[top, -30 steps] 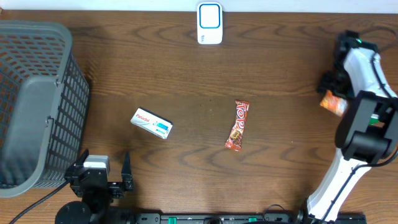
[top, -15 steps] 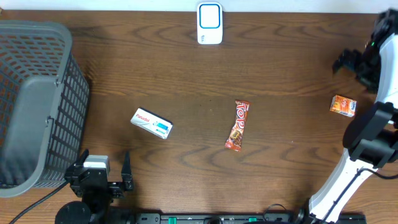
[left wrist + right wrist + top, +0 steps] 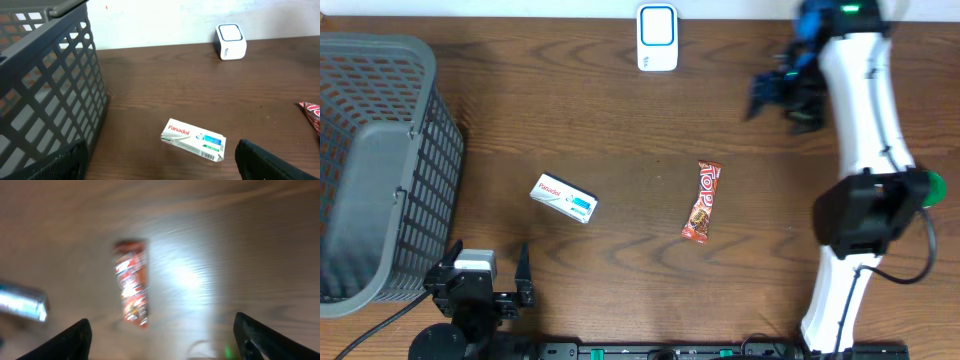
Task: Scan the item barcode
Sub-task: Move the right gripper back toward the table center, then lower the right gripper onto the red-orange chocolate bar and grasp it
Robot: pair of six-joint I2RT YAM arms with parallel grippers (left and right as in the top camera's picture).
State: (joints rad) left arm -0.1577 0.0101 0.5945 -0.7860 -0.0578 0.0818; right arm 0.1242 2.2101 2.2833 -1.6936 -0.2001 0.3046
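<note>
A white barcode scanner [image 3: 657, 37] stands at the table's back edge, also visible in the left wrist view as the scanner [image 3: 231, 41]. A white Panadol box [image 3: 564, 198] lies left of centre, and a red chocolate bar [image 3: 702, 202] lies at centre. My right gripper [image 3: 767, 95] is blurred above the back of the table, right of the scanner, open and holding nothing. Its wrist view is blurred and shows the bar [image 3: 132, 290] below, between open fingers [image 3: 165, 345]. My left gripper [image 3: 485, 285] rests open at the front left, with the box [image 3: 194, 140] ahead of it.
A large grey mesh basket [image 3: 380, 170] fills the left side of the table, and its wall [image 3: 45, 85] stands close to my left gripper. The white right arm [image 3: 865, 130] stretches across the right side of the table.
The right arm has swung fast from the right edge toward the back middle. The small orange packet it left lying at the right no longer shows. The left arm is still.
</note>
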